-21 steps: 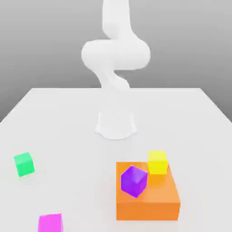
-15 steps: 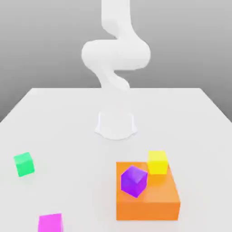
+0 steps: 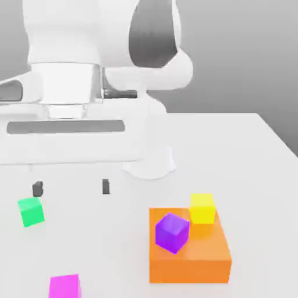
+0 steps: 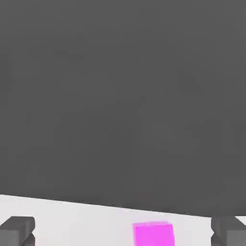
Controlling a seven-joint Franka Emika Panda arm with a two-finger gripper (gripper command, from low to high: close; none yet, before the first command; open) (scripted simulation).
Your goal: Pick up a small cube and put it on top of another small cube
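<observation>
The small cube point(image 3: 64, 286) sits alone at the table's point(image 3: 244, 145) near edge, bare surface all around it, well apart from the orange block point(image 3: 189, 256) carrying the purple cube point(image 3: 171, 233) and yellow cube point(image 3: 202, 208). The hand view puts it between spread fingertips point(image 4: 17, 229). The gripper point(image 3: 71, 187), wide open, has swung in above the magenta cube point(image 3: 30, 211).

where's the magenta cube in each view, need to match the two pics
Exterior view: the magenta cube sits on the white table at the bottom edge, toward the exterior view's left, below the green cube.
Hand view: the same cube lies on the table between the two dark fingertips.
Shared landmark: the open hand, whose fingertips appear in both views.
</observation>
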